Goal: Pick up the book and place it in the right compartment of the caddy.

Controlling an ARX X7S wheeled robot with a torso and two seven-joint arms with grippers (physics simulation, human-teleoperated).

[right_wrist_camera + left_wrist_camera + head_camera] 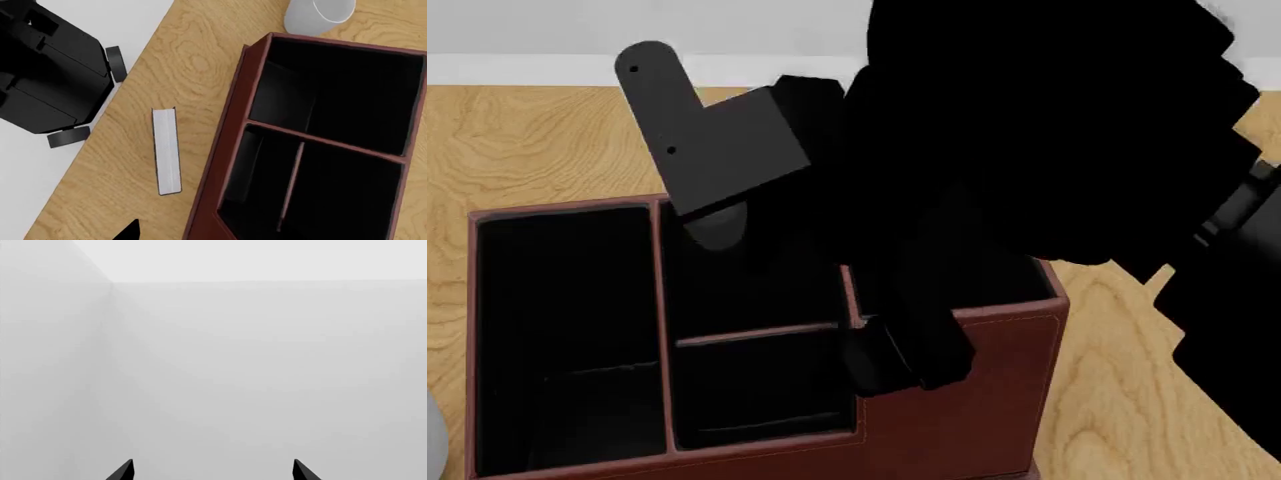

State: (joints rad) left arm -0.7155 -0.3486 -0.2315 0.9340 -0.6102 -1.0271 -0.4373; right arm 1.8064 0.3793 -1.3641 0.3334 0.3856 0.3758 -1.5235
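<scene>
R hand: hangs over the caddy in head view, dark arm blocking most of the upper R of that view. Tip region sits at the wall between the split section and the right compartment. Fingers merge w/ black lining there; R wrist view shows only one dark tip at the frame edge. Cannot tell how far open. Nothing seen held.

L hand: L wrist view shows two dark fingertips well apart, blank pale wall beyond, nothing between them. Spread wide, empty.

Book: lies on the desk, white page edges facing the R wrist cam, thin black cover visible along one side. Just beside the caddy's long outer wall, roughly parallel to it, small gap, not touching. Not in any compartment.

Caddy: reddish-brown walls, black interior, thin dividers. Head view shows the long undivided section at L, the crossbar-split section in the middle, the taller-walled well at R, largely hidden by the arm.

White mug: on desk near the caddy's end, apart from it.

Robot base: dark body w/ wheels on pale floor past the desk edge, on the book's side.
</scene>
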